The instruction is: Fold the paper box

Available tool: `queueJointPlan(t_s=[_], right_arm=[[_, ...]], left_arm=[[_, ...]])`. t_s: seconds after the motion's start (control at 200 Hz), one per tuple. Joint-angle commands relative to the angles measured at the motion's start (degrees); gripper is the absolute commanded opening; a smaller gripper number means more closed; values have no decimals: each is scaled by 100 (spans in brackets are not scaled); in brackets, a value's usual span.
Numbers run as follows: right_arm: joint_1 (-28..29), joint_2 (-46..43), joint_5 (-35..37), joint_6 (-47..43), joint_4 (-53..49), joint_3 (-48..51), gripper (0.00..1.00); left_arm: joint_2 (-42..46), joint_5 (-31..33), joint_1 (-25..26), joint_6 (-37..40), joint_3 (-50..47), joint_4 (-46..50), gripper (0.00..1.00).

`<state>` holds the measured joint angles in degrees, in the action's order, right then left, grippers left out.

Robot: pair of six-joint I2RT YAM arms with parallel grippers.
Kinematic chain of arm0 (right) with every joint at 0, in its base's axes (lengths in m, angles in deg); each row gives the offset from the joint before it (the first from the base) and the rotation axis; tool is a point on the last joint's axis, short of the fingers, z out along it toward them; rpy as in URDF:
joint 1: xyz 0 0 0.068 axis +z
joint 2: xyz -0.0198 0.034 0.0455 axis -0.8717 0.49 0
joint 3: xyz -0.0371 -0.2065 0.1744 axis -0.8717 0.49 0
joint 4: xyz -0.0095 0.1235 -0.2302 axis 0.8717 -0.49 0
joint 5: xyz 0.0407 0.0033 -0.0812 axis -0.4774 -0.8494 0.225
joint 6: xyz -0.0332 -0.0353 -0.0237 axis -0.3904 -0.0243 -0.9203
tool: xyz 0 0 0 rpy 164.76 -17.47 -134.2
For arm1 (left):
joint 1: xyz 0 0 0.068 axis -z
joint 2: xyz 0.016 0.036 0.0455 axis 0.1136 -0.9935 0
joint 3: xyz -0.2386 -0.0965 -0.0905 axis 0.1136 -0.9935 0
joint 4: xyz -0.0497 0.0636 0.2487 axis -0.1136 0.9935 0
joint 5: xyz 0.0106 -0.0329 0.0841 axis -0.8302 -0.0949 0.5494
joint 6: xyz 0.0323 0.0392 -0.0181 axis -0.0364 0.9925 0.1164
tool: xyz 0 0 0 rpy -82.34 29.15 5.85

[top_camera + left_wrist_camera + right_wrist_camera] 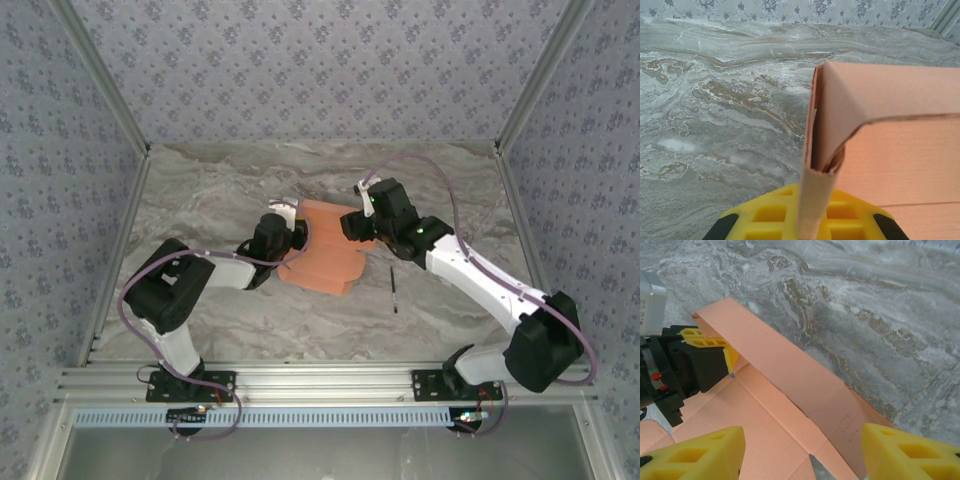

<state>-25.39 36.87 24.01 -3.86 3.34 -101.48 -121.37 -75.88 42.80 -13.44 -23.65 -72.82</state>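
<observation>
Marble-grey table (pixel 200 190) is stretching under your whole workspace. Starting at the left of the overhead view, your left gripper (pixel 292 232) is reaching in toward the centre and is clamping tight on the left edge of the paper box (pixel 325 255). In its wrist view, the yellow fingers (pixel 770 217) are pinching a thin upright flap (pixel 840 110) of the card, which is bending over to the right above the flat panel.

The box, a salmon-orange sheet, is lying mostly flat near the middle of the table between your two grippers. Its long axis is running from the far side toward the arm bases, with the near end slanting a little to the right.

Further right, your right gripper (pixel 360 222) is hovering over the sheet's far right part. Its jaws are standing wide apart and are gripping nothing. In its wrist view the raised flap is crossing diagonally from upper left to lower right.

Rightmost, a thin dark stick (pixel 394 290) is lying on the marble, just beside the box but apart from it.
</observation>
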Motion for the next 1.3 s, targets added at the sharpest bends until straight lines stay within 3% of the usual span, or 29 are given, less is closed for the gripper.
queueJointPlan(t_s=[0.0,0.26,0.74,1.184,1.294], right_arm=[[-2,184,-102,529,-277,-230,62],[-37,482,-223,1179,72,-125,61],[-318,618,-875,2445,2004,519,55],[-314,655,-640,3787,3343,1140,33],[-306,685,-613,3894,3440,1181,31]], left_arm=[[225,124,47,-21,-5,21,1],[248,165,101,12,21,39,2],[297,181,169,42,5,29,2],[262,231,219,50,-5,40,3],[244,257,231,34,-10,40,3]])
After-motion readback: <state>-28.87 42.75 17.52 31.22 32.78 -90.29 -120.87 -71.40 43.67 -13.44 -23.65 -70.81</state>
